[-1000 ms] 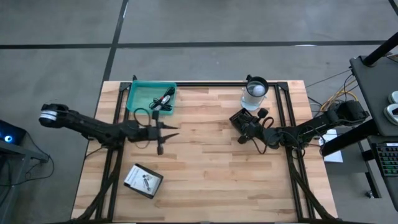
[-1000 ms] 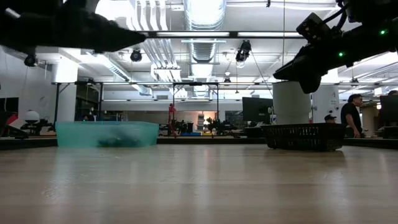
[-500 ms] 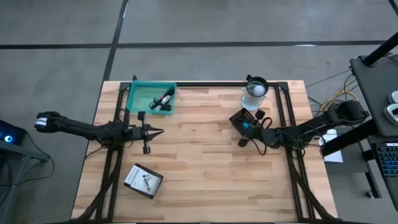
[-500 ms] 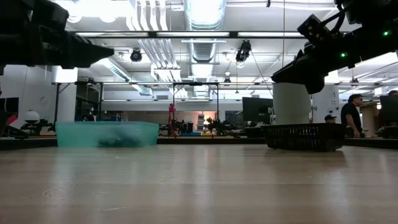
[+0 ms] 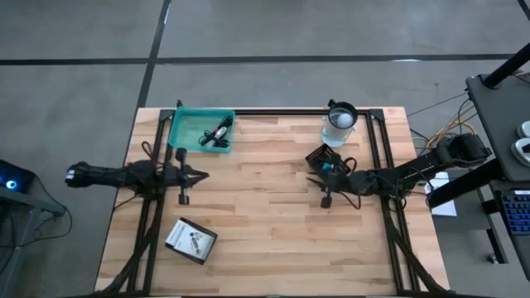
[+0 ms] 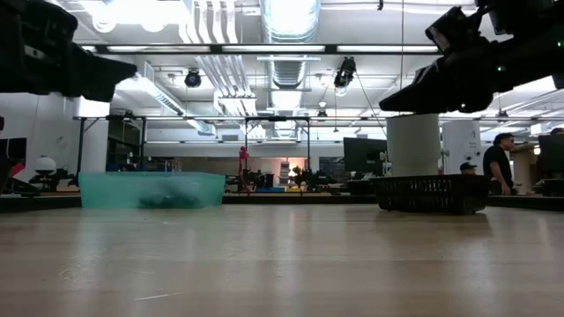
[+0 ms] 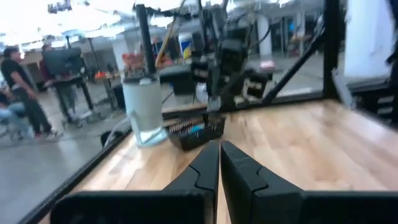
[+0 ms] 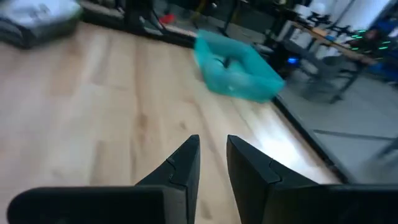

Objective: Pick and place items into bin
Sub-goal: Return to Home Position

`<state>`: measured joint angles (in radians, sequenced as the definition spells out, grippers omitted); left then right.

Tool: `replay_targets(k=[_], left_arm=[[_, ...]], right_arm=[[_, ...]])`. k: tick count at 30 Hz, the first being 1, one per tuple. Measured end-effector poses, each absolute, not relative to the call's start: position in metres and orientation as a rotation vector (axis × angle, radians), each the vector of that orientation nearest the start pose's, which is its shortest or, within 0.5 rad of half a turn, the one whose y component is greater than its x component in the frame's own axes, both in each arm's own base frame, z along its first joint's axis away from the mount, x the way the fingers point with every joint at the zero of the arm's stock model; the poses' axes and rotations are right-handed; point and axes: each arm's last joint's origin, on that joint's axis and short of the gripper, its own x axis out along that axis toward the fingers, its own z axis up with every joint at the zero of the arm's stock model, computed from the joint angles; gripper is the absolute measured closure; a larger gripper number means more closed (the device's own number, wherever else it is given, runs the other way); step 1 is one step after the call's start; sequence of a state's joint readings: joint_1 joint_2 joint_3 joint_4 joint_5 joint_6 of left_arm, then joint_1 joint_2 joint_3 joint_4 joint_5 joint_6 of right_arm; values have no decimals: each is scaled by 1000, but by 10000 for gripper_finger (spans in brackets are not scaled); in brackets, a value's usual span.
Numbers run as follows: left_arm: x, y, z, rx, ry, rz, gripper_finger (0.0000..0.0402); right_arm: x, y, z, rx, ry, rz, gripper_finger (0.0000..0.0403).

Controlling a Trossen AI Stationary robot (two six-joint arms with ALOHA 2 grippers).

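Sorting is looking finished from where I'm sitting. A black-and-red cable [image 5: 219, 131] is lying inside the teal bin [image 5: 184, 124]. White packets [image 5: 185, 237] are resting in a black tray [image 5: 209, 248] toward the bench's near edge from the teal bin. Far across the bench [image 5: 265, 223] from the teal bin, a black mesh basket [image 5: 317, 156] is carrying something blue, with the clear cup [image 5: 338, 124] standing just beside it. I'm seeing nothing loose lying on the wood between them, so I'm judging the placing done and only the arms' return to rest left to do.

The left pincer [image 7: 219, 155] is hanging over the bench just on the near side of the teal bin. It is pointing across at the basket with its fingers pressed almost together, gripping nothing and touching nothing. The right pincer [image 8: 213, 146] is hovering beside the basket, well apart from the teal bin and facing it. Its fingers are standing a narrow slit apart with bare wood showing between them, so it too is carrying nothing.
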<state>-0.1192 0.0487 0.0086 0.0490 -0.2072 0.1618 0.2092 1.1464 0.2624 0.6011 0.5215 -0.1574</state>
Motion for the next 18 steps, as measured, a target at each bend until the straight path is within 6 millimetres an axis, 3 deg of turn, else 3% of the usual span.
replay_targets(k=[7,13,18], left_arm=[[100,-6,166,218,10,84,401],[103,-6,162,225,65,85,401],[104,-6,160,229,86,90,402]], right_arm=[[197,36,162,-109,275,9,342],[183,32,154,-109,277,-6,384],[161,27,146,-135,236,-14,394]])
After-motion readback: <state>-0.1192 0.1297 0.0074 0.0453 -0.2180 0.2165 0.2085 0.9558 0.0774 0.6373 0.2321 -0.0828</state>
